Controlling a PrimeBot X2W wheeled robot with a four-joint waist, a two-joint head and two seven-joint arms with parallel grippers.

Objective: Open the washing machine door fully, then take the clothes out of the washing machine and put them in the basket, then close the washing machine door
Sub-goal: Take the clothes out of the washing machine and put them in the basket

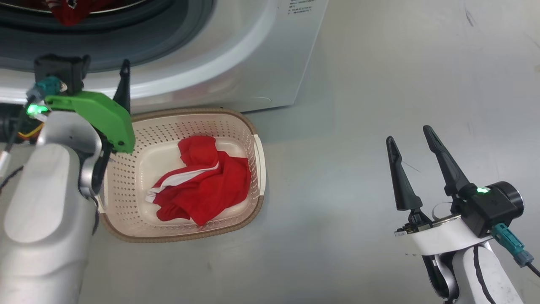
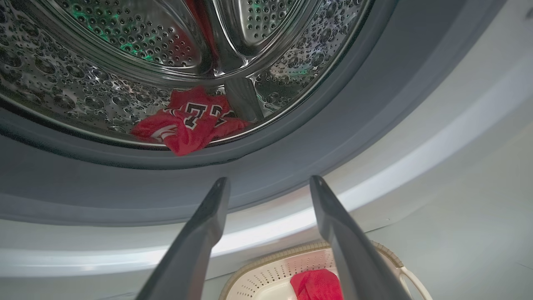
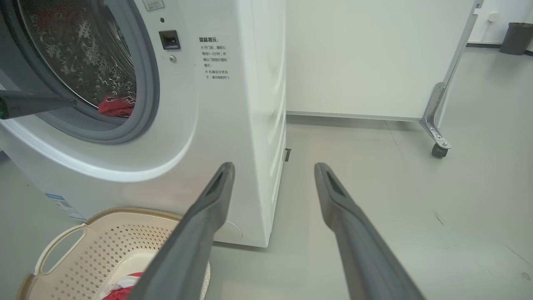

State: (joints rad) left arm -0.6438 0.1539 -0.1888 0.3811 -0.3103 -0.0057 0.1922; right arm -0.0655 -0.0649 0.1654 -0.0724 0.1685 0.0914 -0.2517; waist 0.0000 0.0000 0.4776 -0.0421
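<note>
The white washing machine stands with its drum mouth uncovered; the washing machine door is out of view. A piece of the red clothes with white-edged black characters lies at the front of the steel drum, draped onto the grey gasket. My left gripper is open and empty just outside the gasket, pointing at that garment, above the basket's left end. The cream basket sits on the floor before the machine and holds another red garment with white stripes. My right gripper hangs open and empty over bare floor, right of the basket.
Grey floor stretches to the right of the machine. In the right wrist view a white wall panel on a castor stands behind, with a dark bin in the far corner. The basket nearly touches the machine's base.
</note>
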